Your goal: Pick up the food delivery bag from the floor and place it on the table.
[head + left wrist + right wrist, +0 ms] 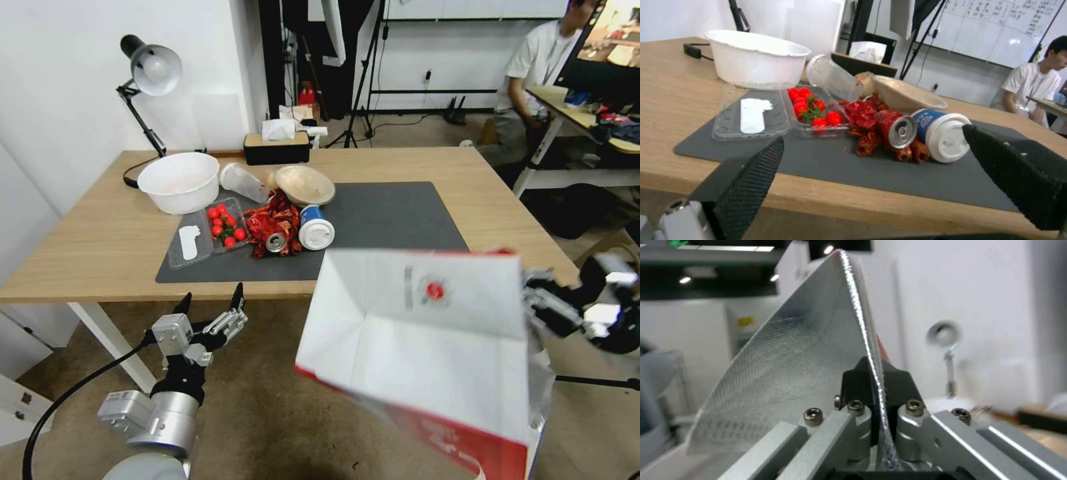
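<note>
While the right gripper [533,303] pinches the edge of the food delivery bag [427,347], the bag hangs tilted in the air above the floor [267,413], just in front of the near edge of the table [87,233] and lifted about level with its top; its white face with the small round red logo is turned up toward the head camera and a red side shows along its lower edge; in the right wrist view the two black fingers [853,383] are clamped tight on the silver-lined rim of the bag [786,370]; the left gripper [210,301] hovers low before the table edge, well apart from the bag, its fingers spread wide and holding nothing; on and around the dark grey mat [393,213] lie a white bowl [179,181], an open clear box of cherry tomatoes [225,223], a crumpled red wrapper [270,223] with a can [276,241] on it, a tipped paper cup [315,228], a beige bowl [305,184] and a tipped clear cup [243,181]; a desk lamp [151,70] stands at the far left corner
</note>
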Available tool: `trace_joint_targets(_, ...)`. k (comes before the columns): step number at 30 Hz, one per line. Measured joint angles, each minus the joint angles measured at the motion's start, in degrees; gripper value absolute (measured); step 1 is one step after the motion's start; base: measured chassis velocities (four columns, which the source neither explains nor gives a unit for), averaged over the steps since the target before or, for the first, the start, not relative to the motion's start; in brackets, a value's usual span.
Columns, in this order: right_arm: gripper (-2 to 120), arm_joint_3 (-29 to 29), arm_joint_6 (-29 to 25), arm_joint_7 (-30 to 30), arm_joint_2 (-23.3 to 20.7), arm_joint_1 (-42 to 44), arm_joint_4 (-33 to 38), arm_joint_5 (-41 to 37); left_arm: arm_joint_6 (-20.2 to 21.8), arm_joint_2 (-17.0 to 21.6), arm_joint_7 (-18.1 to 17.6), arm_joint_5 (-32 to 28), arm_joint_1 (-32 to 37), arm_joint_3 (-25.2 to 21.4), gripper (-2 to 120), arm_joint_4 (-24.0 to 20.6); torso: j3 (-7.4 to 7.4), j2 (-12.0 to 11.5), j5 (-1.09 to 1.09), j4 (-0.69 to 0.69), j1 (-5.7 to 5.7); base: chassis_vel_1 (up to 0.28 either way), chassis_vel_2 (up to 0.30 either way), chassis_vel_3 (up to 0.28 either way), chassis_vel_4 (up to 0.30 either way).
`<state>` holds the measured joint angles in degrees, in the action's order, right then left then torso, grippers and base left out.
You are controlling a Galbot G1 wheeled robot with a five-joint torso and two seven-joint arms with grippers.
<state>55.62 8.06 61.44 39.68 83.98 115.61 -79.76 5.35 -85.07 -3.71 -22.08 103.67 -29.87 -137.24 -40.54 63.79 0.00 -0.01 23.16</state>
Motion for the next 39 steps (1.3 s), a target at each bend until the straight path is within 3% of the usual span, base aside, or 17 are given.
trace_joint_targets(2, 0, 0.3, -1.5, -7.4, -0.9, -1.4, 0.6, -3.5, -0.1, 0.0, -0.1, 0.0, 0.0, 0.0, 100, 0.1, 0.01, 0.0, 0.0, 0.01, -0.01, 0.0, 0.0, 0.0, 0.0)
trace_joint_targets(3, 0, 0.3, -1.5, -7.4, -0.9, -1.4, 0.6, -3.5, -0.1, 0.0, -0.1, 0.0, 0.0, 0.0, 100, 0.1, 0.01, 0.0, 0.0, 0.01, -0.01, 0.0, 0.0, 0.0, 0.0)
trace_joint_targets(6, 0, -0.5, -4.8, -19.5, -2.1, -4.1, 1.1, -6.4, -0.2, -0.1, -0.2, 0.0, 0.0, 0.0, 100, 0.1, 0.03, -0.1, 0.0, 0.0, -0.02, 0.0, 0.0, 0.0, 0.0)
trace_joint_targets(7, 0, -0.5, -4.8, -19.5, -2.1, -4.1, 1.1, -6.4, -0.2, -0.1, -0.2, 0.0, 0.0, 0.0, 100, 0.1, 0.03, -0.1, 0.0, 0.0, -0.02, 0.0, 0.0, 0.0, 0.0)
trace_joint_targets(10, 0, -3.0, -7.5, -32.6, -2.7, -7.4, 1.6, -7.7, -0.2, -0.4, -0.2, 0.0, 0.1, -0.1, 100, 0.0, 0.05, -0.1, 0.01, 0.01, -0.03, 0.0, 0.0, 0.0, 0.0)
trace_joint_targets(12, 0, -3.4, -7.8, -35.3, -2.8, -8.1, 1.7, -7.9, -0.2, -0.4, -0.2, 0.0, 0.1, -0.1, 100, 0.0, 0.05, -0.1, 0.0, 0.02, -0.03, 0.0, 0.0, 0.0, 0.0)
trace_joint_targets(14, 0, -5.0, -8.0, -43.1, -2.9, -10.3, 1.7, -8.2, -0.2, -0.3, -0.4, 0.0, 0.1, -0.3, 100, 0.2, 0.07, -0.1, 0.0, 0.01, -0.04, 0.0, 0.0, 0.0, 0.0)
trace_joint_targets(16, 0, -5.4, -7.8, -45.2, -3.0, -10.7, 1.7, -8.2, -0.2, -0.3, -0.4, 0.0, 0.1, -0.3, 100, 0.2, 0.07, -0.1, 0.0, 0.01, -0.04, 0.0, 0.0, 0.0, 0.0)
trace_joint_targets(18, 0, -6.2, -6.4, -51.2, -3.1, -11.6, 1.9, -8.5, -0.3, -0.3, -0.5, 0.0, 0.0, -0.3, 100, 0.5, 0.07, -0.1, 0.0, 0.0, -0.05, 0.0, 0.0, 0.0, 0.0)
trace_joint_targets(22, 0, -7.4, -4.6, -54.9, -3.7, -12.3, 1.3, -9.9, -0.3, -0.2, -0.6, 0.0, -0.2, 0.0, 100, 0.9, 0.09, -0.2, 0.0, 0.0, -0.07, 0.0, 0.0, 0.0, 0.0)
trace_joint_targets(39, 0, -8.5, -0.6, -60.6, -5.6, -15.1, -2.4, -15.1, -0.4, -0.3, -0.7, 0.2, -0.5, 0.5, 100, 1.7, 0.11, -0.2, 0.0, 0.0, -0.08, 0.0, 0.0, 0.0, 0.0)
